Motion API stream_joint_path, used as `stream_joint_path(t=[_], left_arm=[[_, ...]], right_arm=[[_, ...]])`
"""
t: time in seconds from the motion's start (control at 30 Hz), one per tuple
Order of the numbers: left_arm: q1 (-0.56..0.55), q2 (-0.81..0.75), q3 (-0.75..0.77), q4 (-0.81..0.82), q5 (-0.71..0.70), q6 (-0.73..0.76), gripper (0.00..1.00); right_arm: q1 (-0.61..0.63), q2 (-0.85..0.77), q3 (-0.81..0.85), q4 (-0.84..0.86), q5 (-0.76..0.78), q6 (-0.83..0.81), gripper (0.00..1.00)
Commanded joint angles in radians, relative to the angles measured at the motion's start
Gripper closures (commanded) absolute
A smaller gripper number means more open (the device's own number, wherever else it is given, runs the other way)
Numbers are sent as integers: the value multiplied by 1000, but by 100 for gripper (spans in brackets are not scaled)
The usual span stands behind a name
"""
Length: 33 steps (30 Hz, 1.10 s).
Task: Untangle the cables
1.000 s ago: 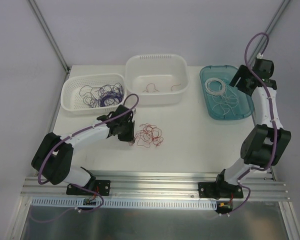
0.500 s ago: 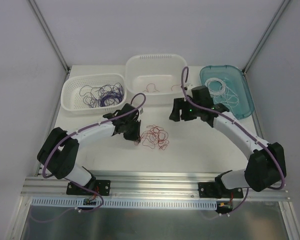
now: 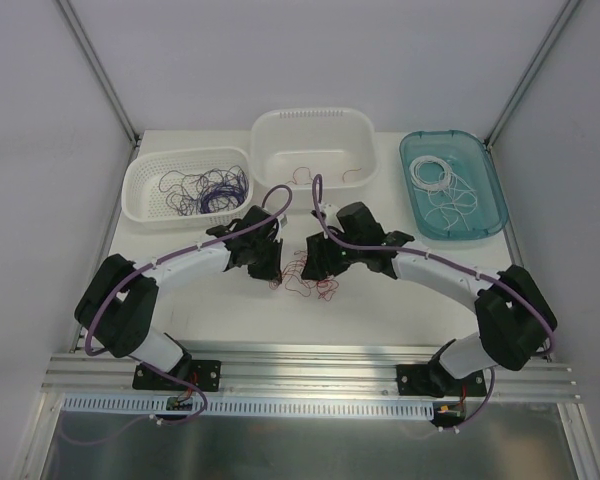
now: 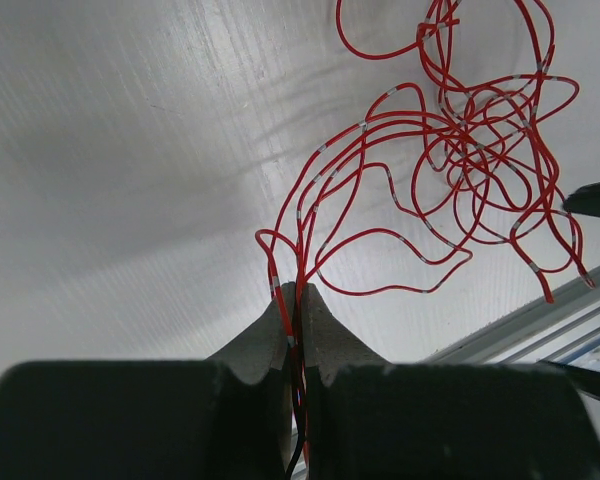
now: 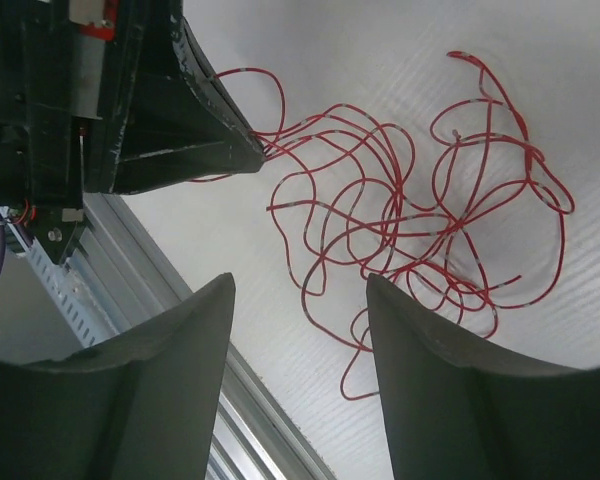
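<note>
A tangle of thin red cables (image 3: 302, 278) lies on the white table between my two grippers; it shows in the left wrist view (image 4: 460, 170) and the right wrist view (image 5: 420, 230). My left gripper (image 3: 270, 272) is shut on several red strands (image 4: 296, 290) at the tangle's left edge. My right gripper (image 3: 315, 268) is open and empty, just above the tangle's right side, with the strands showing between its fingers (image 5: 195, 330). Purple cables (image 3: 205, 190) lie in the left white basket, a few red ones (image 3: 310, 175) in the middle tub, white ones (image 3: 442, 185) in the teal tray.
The white slotted basket (image 3: 140, 205) stands at the back left, the white tub (image 3: 270, 150) at the back middle, the teal tray (image 3: 490, 215) at the back right. An aluminium rail (image 3: 310, 370) runs along the table's near edge.
My right arm has swung from the teal tray at the back right down to the red tangle. My left gripper has shifted slightly right, still holding the red strands.
</note>
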Motion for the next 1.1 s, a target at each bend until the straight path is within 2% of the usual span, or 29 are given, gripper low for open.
stream_joint_path(t=[0.0,0.03,0.13,0.17,0.27,0.4,0.53,0.67,0.7,0.8,1.0,1.07], left_arm=[[-9,-13,28,7,12,-2,100],[-7,-14,26,7,7,-2,100],[-7,-26,20,6,-13,-1,100],[-7,-34,17,7,-26,-2,100],[-6,-46,-3,-7,-101,-10,100],[27,-68,-26,-46,-178,-18,100],[125,-98,-53,-82,-218,-15,100],[198,-138,-81,-108,-243,1,100],[209,-143,-84,-121,-256,5,100],[237,-148,-89,-141,-281,16,100],[254,-170,-101,-157,-300,18,99],[254,-198,-99,-154,-269,16,94]], right_arm=[[25,56,12,74,-29,-3,44],[30,65,12,76,-29,-1,46],[34,70,-6,68,12,-1,66],[34,47,-11,59,38,-12,81],[13,-2,1,-47,139,-53,99],[-97,-156,18,-223,264,-162,99],[-246,-285,104,-398,331,-239,99],[-381,-388,297,-537,339,-296,99],[-393,-401,396,-580,353,-305,99],[-427,-425,580,-637,376,-343,99],[-475,-450,793,-624,349,-357,99],[-475,-445,833,-608,303,-348,99]])
